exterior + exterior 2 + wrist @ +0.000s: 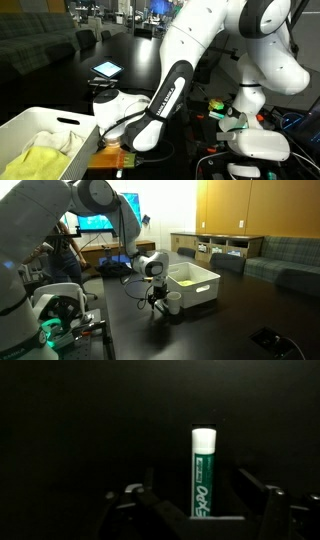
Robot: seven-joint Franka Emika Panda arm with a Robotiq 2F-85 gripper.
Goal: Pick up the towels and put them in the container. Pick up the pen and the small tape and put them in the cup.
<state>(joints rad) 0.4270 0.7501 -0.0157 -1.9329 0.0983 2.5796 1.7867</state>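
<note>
Lying on black tabletop (235,330): green pen (203,475), white cap, between the spread fingers of the hand (155,304), not pinched. White container (205,290) away from the tabletop's edges, yellow-green and off-white towels (40,155) inside; white cup (174,301) just beside it. Room: wooden shelving (215,248), grey sofa (285,255), lit screen (95,222).

The dark table (225,330) under me carries the white container (197,293), and the cup (173,301) stands just beside it. A lit tablet (105,69) lies well apart from the container. My wrist view shows the pen (203,470) flat on the tabletop.
</note>
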